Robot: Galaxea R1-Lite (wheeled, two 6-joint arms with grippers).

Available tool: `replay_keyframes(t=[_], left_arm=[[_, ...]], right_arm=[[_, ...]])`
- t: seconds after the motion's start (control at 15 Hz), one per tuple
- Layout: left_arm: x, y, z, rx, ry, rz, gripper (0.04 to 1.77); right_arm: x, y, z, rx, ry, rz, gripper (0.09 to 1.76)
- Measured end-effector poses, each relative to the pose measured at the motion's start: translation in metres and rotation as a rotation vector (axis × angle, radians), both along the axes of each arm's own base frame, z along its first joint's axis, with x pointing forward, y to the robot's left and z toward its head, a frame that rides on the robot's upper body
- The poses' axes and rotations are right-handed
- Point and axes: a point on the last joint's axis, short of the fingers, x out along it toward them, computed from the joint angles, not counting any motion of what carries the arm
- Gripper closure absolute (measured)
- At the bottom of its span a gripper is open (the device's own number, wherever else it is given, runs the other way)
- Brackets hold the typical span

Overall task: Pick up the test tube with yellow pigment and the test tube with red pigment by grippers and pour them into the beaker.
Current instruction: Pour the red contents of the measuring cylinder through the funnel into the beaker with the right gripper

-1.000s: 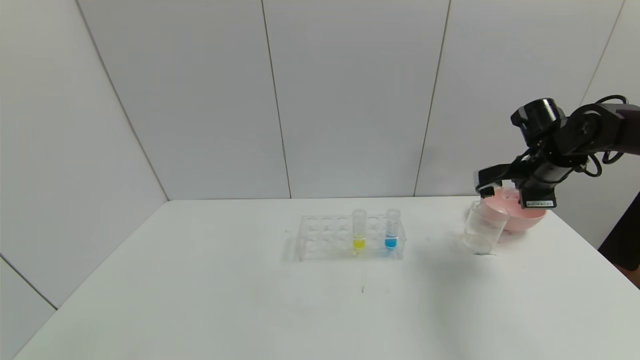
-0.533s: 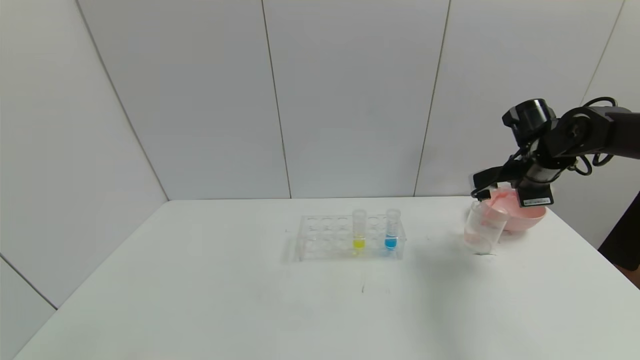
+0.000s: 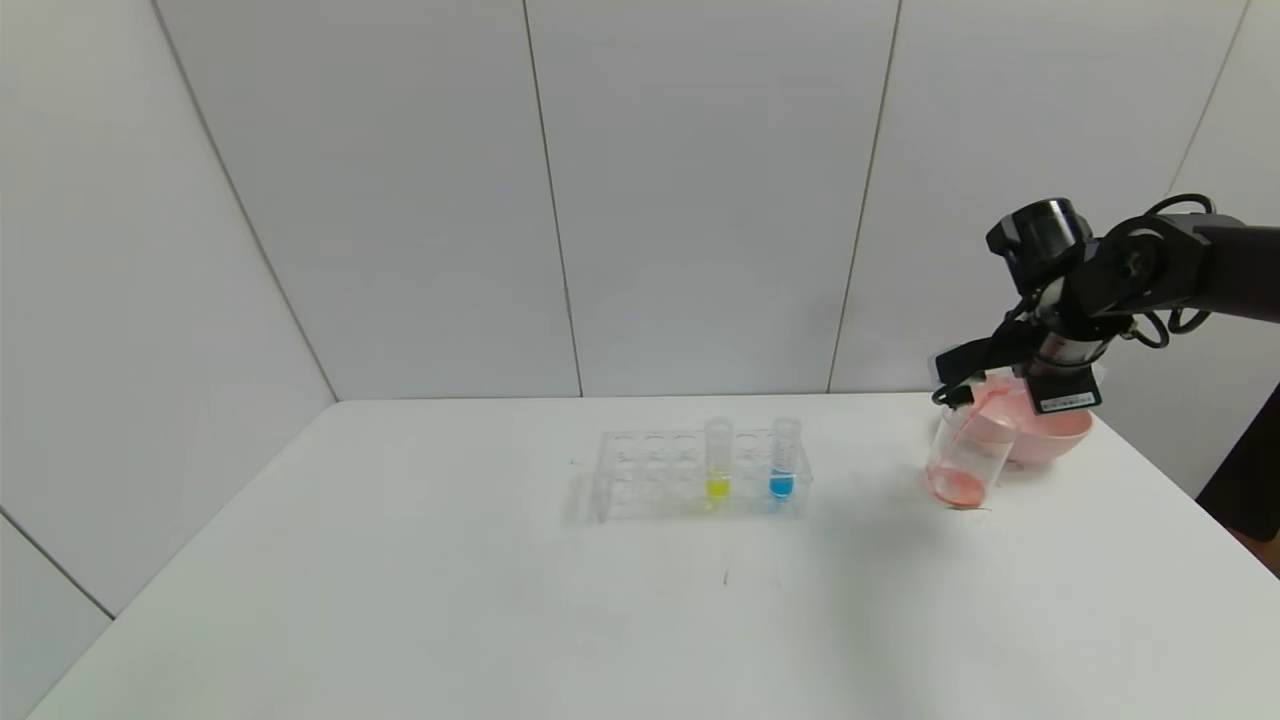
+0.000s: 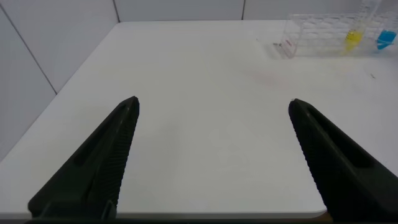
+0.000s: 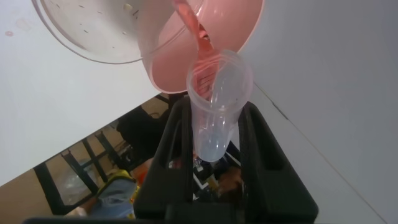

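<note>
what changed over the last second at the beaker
The right end effector, shut on the red pigment tube, tipped further and shifted slightly toward the rack. Red liquid ran out: the beaker, clear a second ago, now holds a red pool at its bottom. The yellow tube and blue tube stayed in the rack, the pink bowl stayed put, and the left end effector stays open and parked.
</note>
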Motion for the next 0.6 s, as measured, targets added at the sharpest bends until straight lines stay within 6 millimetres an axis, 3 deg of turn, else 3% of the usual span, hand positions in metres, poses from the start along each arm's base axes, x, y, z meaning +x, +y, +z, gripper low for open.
replay_keyframes(t=[0.6], left_arm=[[0.0000, 0.0000, 0.0000, 0.000, 0.000, 0.000, 0.09]], right_arm=[[-0.0045, 0.0067, 0.0074, -0.134, 0.007, -0.017, 1.35]])
